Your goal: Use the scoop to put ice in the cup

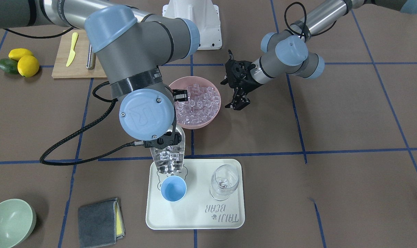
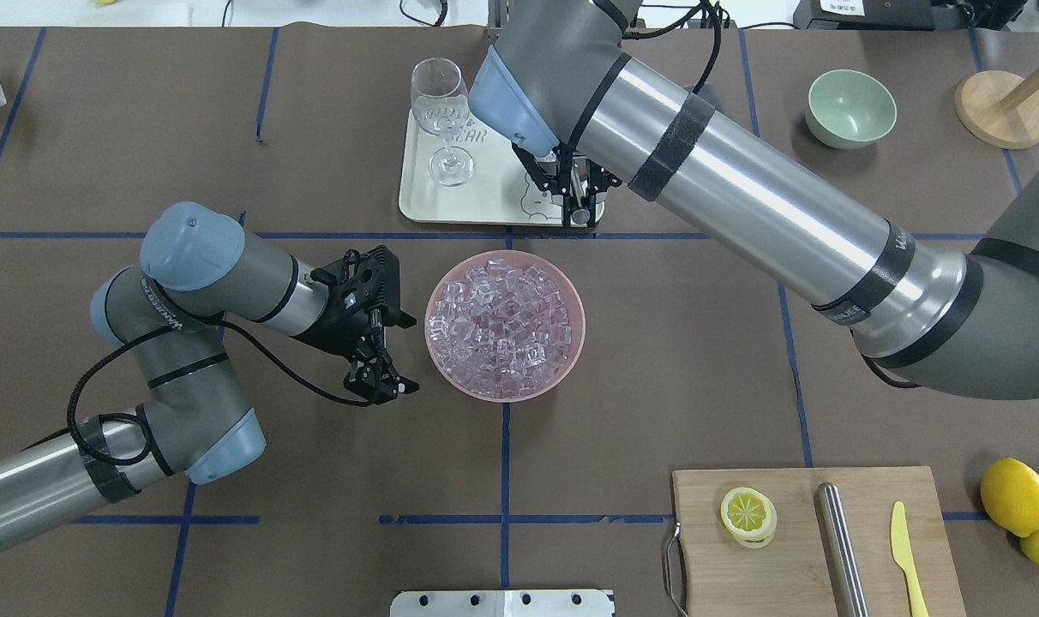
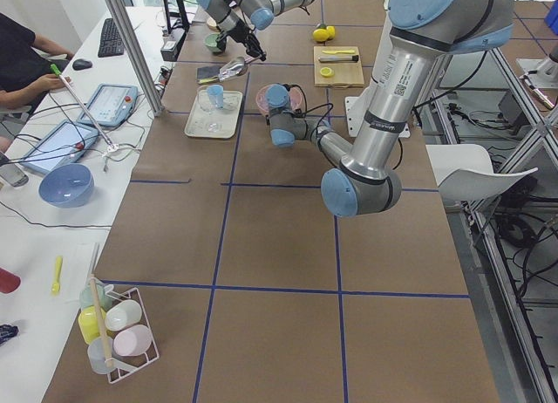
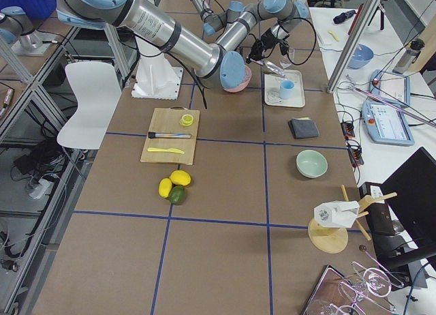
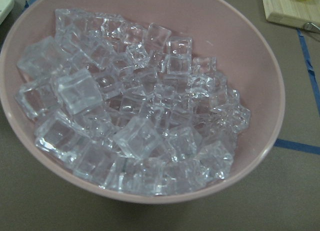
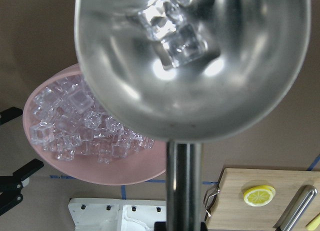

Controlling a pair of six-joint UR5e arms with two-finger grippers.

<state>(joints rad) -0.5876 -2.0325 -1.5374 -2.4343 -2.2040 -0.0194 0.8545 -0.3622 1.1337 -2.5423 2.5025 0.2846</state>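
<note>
My right gripper (image 1: 165,138) is shut on the bar handle of the steel scoop (image 1: 170,156). The scoop hangs tilted over the near edge of the white tray (image 1: 225,217), its mouth just above the light-blue cup (image 1: 173,188). Several cubes of ice (image 6: 172,31) lie in the scoop's trough (image 6: 200,91). More ice (image 5: 135,121) fills the pink bowl (image 2: 571,343) at mid-table. My left gripper (image 2: 410,353) stands open beside that bowl, apart from its rim, with nothing between its fingers. In the overhead view my right arm hides the cup.
A clear wine glass (image 1: 224,182) stands on the tray beside the cup. A pale green bowl (image 1: 9,222) and a folded grey cloth (image 1: 100,222) lie near the tray. A cutting board (image 2: 794,548) with a lemon slice, steel cylinder and yellow knife sits by whole lemons (image 2: 1014,495).
</note>
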